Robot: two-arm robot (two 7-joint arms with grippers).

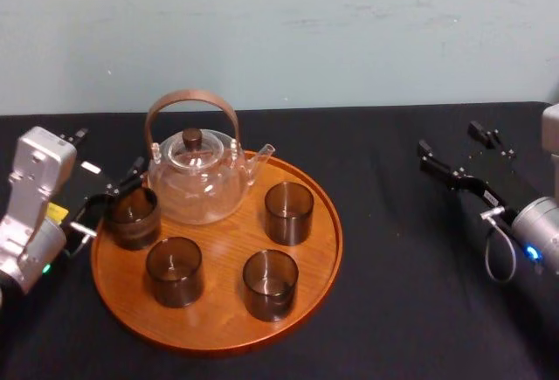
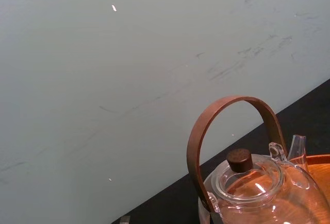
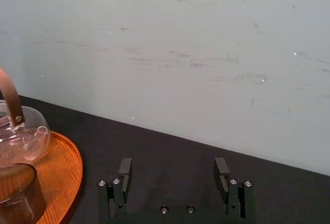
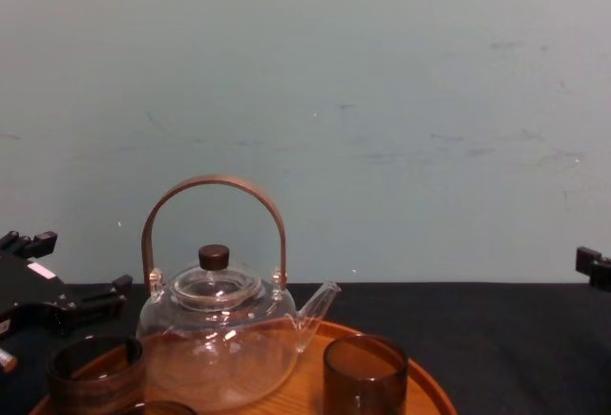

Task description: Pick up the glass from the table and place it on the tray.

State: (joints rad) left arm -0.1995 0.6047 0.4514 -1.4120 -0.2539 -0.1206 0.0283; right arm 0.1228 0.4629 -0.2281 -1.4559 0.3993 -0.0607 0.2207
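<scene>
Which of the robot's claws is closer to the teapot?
Left. The left gripper sits just beside the teapot, by a glass at the left edge of the tray. The right gripper hovers far off, right of the tray.

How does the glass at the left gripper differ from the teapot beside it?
The glass is smoky dark, the teapot clear. The glass is small and handleless; the teapot is far bigger, with an arched brown handle and spout. The glass is at the tray's left edge by the left gripper; the teapot stands farther back. Both are see-through and upright. The right gripper is open over the table.
</scene>
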